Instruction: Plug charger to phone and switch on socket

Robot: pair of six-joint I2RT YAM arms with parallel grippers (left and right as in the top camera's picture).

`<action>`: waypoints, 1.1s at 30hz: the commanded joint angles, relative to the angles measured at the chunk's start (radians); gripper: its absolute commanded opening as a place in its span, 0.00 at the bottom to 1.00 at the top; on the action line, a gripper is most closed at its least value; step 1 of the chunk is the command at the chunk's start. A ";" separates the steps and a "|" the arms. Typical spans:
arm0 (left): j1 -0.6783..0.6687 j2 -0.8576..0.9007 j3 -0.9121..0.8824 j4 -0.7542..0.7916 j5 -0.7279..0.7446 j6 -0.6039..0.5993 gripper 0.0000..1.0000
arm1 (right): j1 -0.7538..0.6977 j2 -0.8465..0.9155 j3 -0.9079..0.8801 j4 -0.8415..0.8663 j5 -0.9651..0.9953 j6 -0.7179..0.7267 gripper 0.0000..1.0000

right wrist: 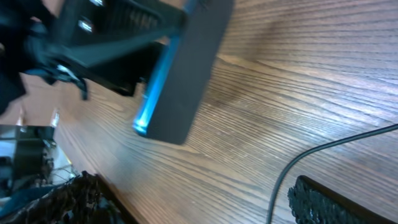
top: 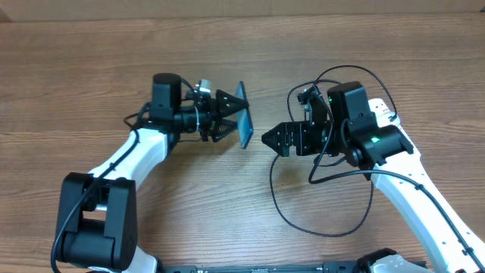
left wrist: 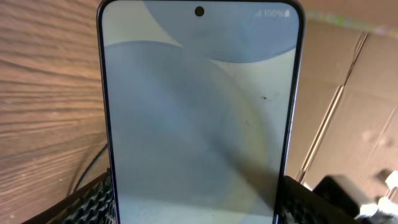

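My left gripper [top: 233, 115] is shut on the phone [top: 243, 115] and holds it on edge above the table, its back toward the right arm. In the left wrist view the phone's lit blue-white screen [left wrist: 199, 99] fills the space between the fingers [left wrist: 199, 208]. My right gripper [top: 267, 139] is open and empty, just right of and below the phone. In the right wrist view the phone's dark back [right wrist: 186, 74] hangs ahead of the open fingers [right wrist: 199, 202]. The black charger cable [top: 318, 231] loops on the table under the right arm and passes the right finger [right wrist: 287, 177]. Its connector tip and the socket are out of view.
The wooden table [top: 114, 61] runs to a far edge at the top of the overhead view. Brown cardboard [left wrist: 354, 93] shows behind the phone in the left wrist view. Thin black wires [top: 333, 72] arch over the right wrist.
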 commanded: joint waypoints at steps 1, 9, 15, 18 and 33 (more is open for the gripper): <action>0.059 0.003 0.025 0.009 0.051 -0.050 0.54 | 0.108 -0.011 -0.002 0.054 0.298 -0.011 1.00; 0.071 0.003 0.025 0.009 0.052 -0.068 0.55 | 0.452 -0.010 -0.127 0.365 0.867 0.220 1.00; 0.080 0.003 0.025 0.011 0.053 -0.079 0.55 | 0.493 0.011 -0.152 0.467 0.911 0.222 1.00; 0.083 0.003 0.025 0.011 0.060 -0.084 0.55 | 0.492 0.034 -0.152 0.534 0.906 0.218 1.00; 0.104 0.003 0.025 0.012 0.097 -0.169 0.57 | 0.494 0.181 -0.152 0.738 0.896 0.166 0.88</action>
